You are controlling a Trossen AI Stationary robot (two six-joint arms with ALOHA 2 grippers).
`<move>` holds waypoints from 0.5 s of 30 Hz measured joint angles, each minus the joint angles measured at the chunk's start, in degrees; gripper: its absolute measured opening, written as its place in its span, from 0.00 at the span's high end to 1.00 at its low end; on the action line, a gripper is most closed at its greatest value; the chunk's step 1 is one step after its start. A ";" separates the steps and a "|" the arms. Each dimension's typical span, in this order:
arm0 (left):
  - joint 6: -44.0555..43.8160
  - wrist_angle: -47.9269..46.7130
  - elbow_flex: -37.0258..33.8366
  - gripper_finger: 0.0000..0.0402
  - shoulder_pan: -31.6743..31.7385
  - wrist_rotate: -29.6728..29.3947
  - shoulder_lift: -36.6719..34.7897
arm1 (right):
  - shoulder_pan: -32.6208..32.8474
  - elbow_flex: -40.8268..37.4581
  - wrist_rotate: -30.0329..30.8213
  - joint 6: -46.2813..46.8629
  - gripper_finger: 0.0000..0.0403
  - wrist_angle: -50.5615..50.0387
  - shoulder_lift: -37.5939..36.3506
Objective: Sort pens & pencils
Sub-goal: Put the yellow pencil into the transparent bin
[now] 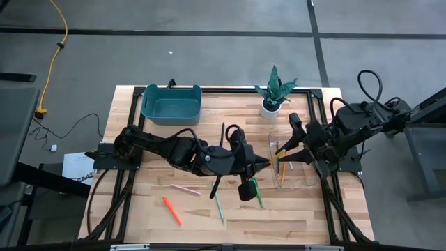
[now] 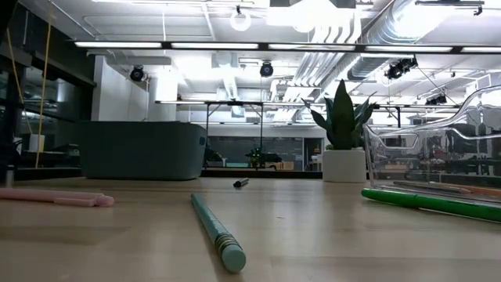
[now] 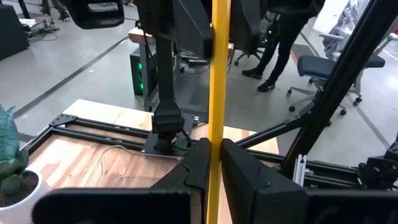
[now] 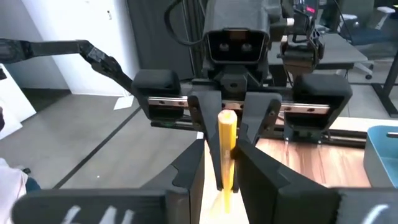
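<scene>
Both grippers meet over the clear container [image 1: 276, 143] near the table's right side. My left gripper [image 1: 270, 161] [image 3: 214, 163] is shut on the yellow pencil [image 1: 282, 168] and my right gripper is still partly open around it. On the wood lie the pink pen [image 1: 185, 189] [image 2: 55, 197], the red-orange pen [image 1: 171, 210], the green pen [image 1: 258, 192] [image 2: 430, 202], the teal pencil [image 1: 218, 207] [image 2: 215, 231] and a dark stick [image 1: 223, 131] [image 2: 241, 183]. The orange pencil is in the clear container. My left gripper pinches the yellow pencil's shaft [image 3: 219, 134] between its two fingers, coming level from the table's left and lying across it. The pencil is lifted clear and stands roughly upright. My right gripper has the same pencil [image 4: 227, 146] between its fingers [image 4: 198, 177], coming from the table's right; the pencil's end points toward its camera.
A teal bin [image 1: 171, 103] [image 2: 141, 149] sits at the table's far left and a potted plant [image 1: 273, 92] [image 2: 343, 133] at the far edge behind the clear container [image 2: 438, 153]. Bare wood lies along the near edge. Arm mounts flank both sides.
</scene>
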 joint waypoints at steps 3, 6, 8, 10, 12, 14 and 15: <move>0.00 -0.04 0.00 0.94 0.00 0.00 0.00 | 0.00 0.01 0.00 -0.40 0.80 0.37 0.17; 0.00 -0.07 0.00 0.94 0.00 -0.02 0.00 | -0.24 0.04 -0.03 -0.38 0.80 0.25 0.46; 0.00 -0.07 0.00 0.94 0.00 -0.02 0.00 | -0.28 0.04 -0.01 -0.40 0.80 0.26 0.74; 0.00 -0.09 0.00 0.94 0.00 -0.02 0.00 | -0.28 0.04 0.00 -0.40 0.80 0.25 0.92; 0.00 -0.09 0.00 0.94 0.00 -0.02 0.00 | -0.47 0.04 0.00 -0.40 0.81 0.26 1.01; 0.00 -0.09 0.00 0.94 0.00 -0.04 0.00 | -0.63 0.04 0.00 -0.40 0.81 0.20 1.08; 0.00 -0.09 0.00 0.94 0.00 -0.04 0.00 | -0.63 0.04 0.00 -0.40 0.82 0.24 1.08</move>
